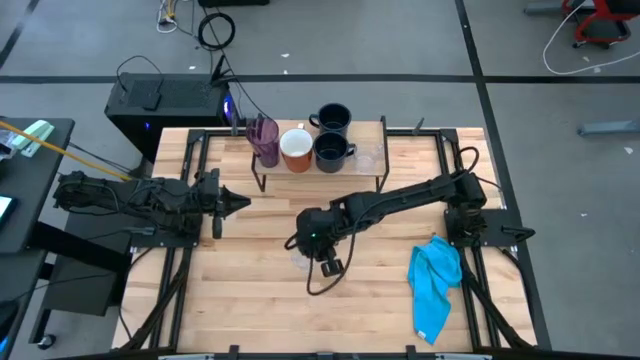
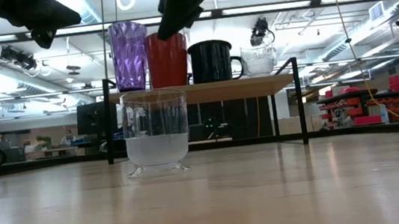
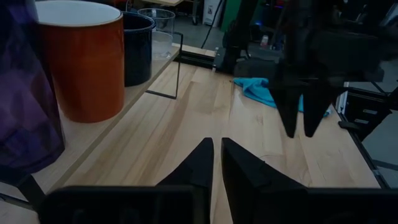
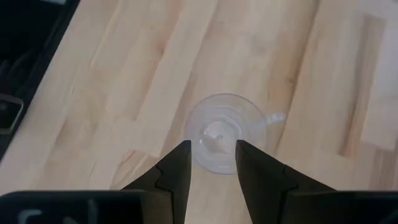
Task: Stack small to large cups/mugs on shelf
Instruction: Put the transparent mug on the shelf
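On the shelf (image 1: 365,130) at the far middle stand a purple tumbler (image 1: 264,138), an orange mug with a white inside (image 1: 296,148), two black mugs (image 1: 333,119) (image 1: 332,151) and a clear cup (image 2: 258,60). Another small clear cup (image 4: 217,134) with a side handle (image 4: 273,118) stands upright on the table in front of the shelf. My right gripper (image 4: 212,146) hangs open above this cup, pointing steeply down and clear of it. My left gripper (image 3: 216,146) is shut and waits at the table's left, level with the shelf's left end.
A crumpled blue cloth (image 1: 437,280) lies on the table near the right edge. The shelf's thin black legs (image 2: 301,100) stand behind the clear cup. Bare wooden tabletop (image 1: 240,290) stretches along the near side.
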Action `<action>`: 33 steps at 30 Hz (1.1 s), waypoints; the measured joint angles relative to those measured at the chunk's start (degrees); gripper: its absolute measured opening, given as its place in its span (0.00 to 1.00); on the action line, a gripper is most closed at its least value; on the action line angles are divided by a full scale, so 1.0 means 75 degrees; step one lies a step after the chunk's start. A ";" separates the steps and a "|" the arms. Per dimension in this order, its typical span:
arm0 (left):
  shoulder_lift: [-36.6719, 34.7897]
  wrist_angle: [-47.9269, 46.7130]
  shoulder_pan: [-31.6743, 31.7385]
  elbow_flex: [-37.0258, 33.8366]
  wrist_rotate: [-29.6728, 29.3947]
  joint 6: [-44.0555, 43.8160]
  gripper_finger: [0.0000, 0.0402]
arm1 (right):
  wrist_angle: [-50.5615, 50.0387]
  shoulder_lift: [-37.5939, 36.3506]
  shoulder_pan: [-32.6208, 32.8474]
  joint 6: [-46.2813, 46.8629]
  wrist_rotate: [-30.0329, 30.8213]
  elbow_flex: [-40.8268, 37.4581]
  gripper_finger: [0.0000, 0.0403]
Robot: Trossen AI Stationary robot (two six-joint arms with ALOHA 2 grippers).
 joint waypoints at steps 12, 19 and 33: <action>0.0000 -0.0017 0.0000 0.0000 0.0000 0.0000 0.09 | 0.0125 0.0515 0.0243 -0.1104 0.0244 0.0006 0.33; 0.0000 -0.0023 -0.0001 0.0000 0.0000 0.0000 0.09 | 0.0334 0.0610 0.0113 -0.1215 0.0213 0.0010 0.33; 0.0000 -0.0037 0.0000 0.0000 0.0000 0.0006 0.10 | 0.2378 0.0959 -0.0557 -0.1047 -0.0037 0.0002 0.33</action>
